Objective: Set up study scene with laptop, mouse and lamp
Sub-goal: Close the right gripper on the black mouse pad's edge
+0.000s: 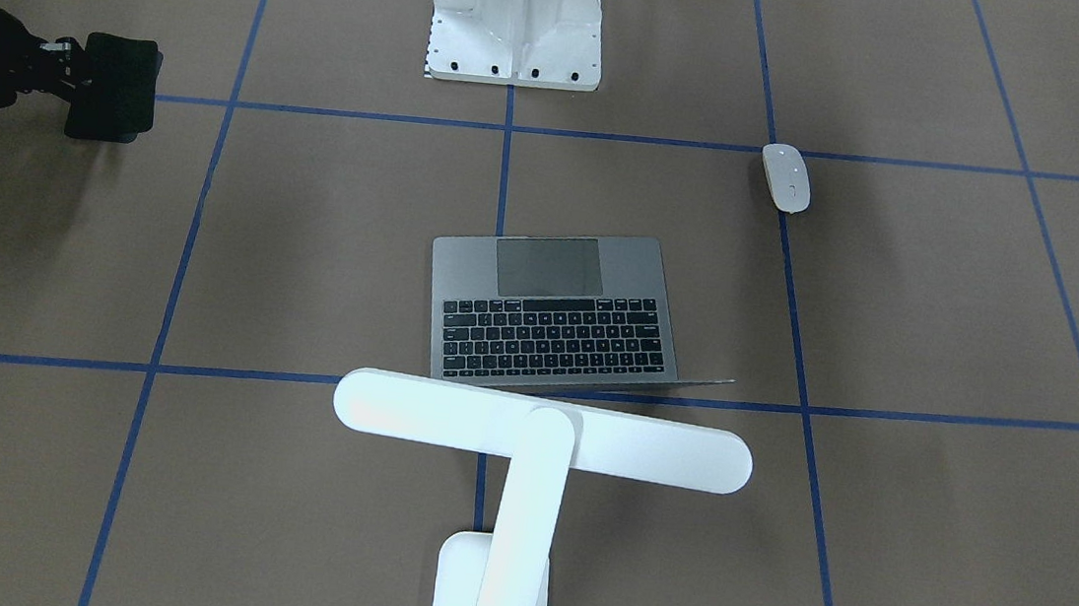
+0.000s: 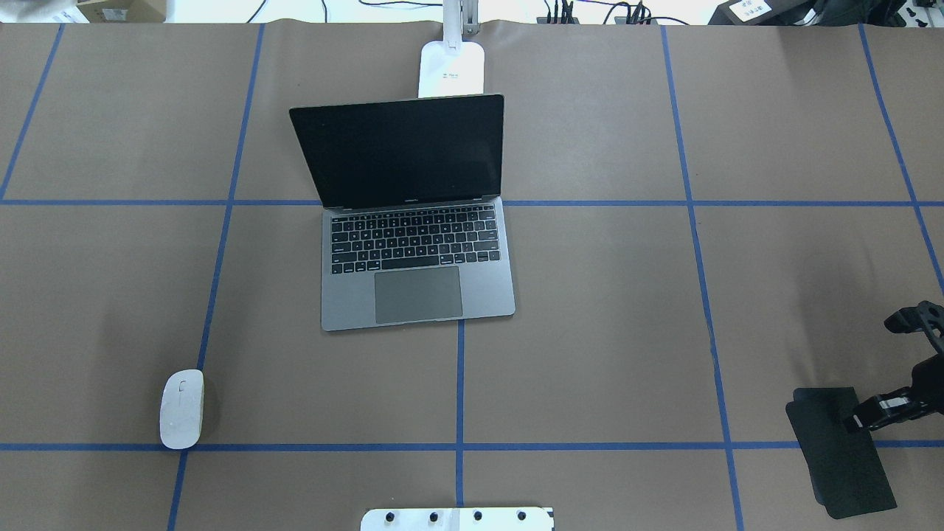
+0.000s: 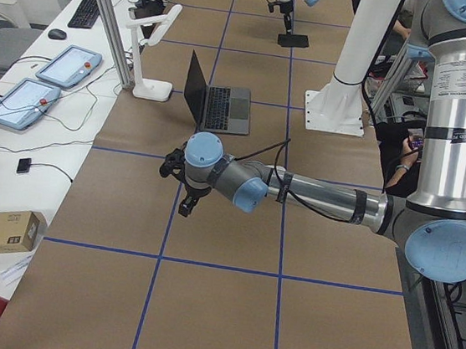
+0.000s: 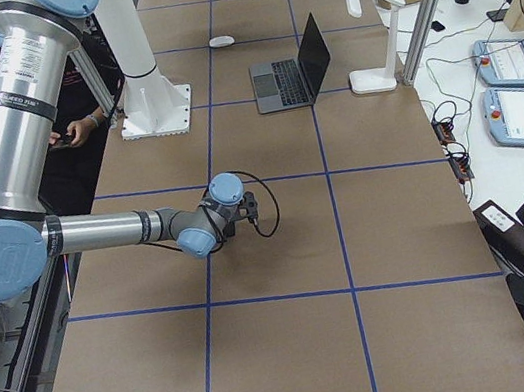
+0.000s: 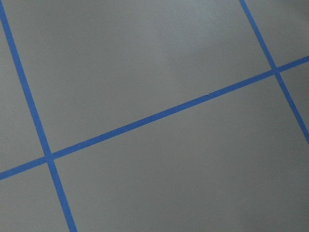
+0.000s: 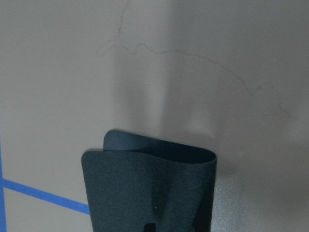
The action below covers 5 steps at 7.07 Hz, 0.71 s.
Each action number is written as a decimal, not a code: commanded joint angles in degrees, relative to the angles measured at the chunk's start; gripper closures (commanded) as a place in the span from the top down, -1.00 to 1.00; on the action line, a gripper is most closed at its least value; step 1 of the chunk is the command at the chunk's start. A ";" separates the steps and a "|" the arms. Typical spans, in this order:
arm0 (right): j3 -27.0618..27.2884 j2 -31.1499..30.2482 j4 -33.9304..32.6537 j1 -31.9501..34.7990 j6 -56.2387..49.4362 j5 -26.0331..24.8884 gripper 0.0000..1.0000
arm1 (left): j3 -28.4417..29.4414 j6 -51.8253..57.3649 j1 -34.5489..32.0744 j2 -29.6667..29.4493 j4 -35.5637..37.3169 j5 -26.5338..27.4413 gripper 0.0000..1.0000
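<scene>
Well off to the robot's left, the left gripper (image 3: 185,205) is hovering over bare brown table (image 2: 627,295) with nothing between its fingers. They are spread wide open, and its wrist camera is showing only paper and blue tape lines.

Next, the white mouse (image 2: 182,409) is lying on the near left part of the table, its near end touching a blue tape line, well apart from everything else.

At the centre, the laptop (image 2: 417,295) is sitting open with its dark screen upright and its keyboard facing the robot. The white lamp (image 2: 451,70) is standing just behind the screen at the table's far edge, and from across the table its long bar head is reaching sideways above the top edge of the lid.

A white bolted bracket (image 2: 457,518) is sitting at the near edge, in line with the laptop.

Far to the right, the right gripper (image 2: 855,422) is part open at one edge of a black mat (image 2: 841,457), which is lying folded on the table.
</scene>
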 commanded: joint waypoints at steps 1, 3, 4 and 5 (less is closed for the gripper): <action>-0.15 -0.12 -0.15 -0.03 0.02 0.09 0.03 | -0.06 0.00 0.00 0.00 -0.07 0.00 1.00; -0.15 -0.82 -0.16 0.24 0.02 0.09 0.03 | -0.15 -0.09 0.00 0.00 -0.50 0.00 1.00; -0.15 -0.82 -0.16 0.15 0.02 0.09 0.03 | -0.15 -0.09 0.00 0.00 -0.51 0.00 1.00; -0.24 -0.65 -0.16 -0.11 0.02 0.01 0.02 | -0.15 -0.09 0.00 0.00 -0.59 0.00 1.00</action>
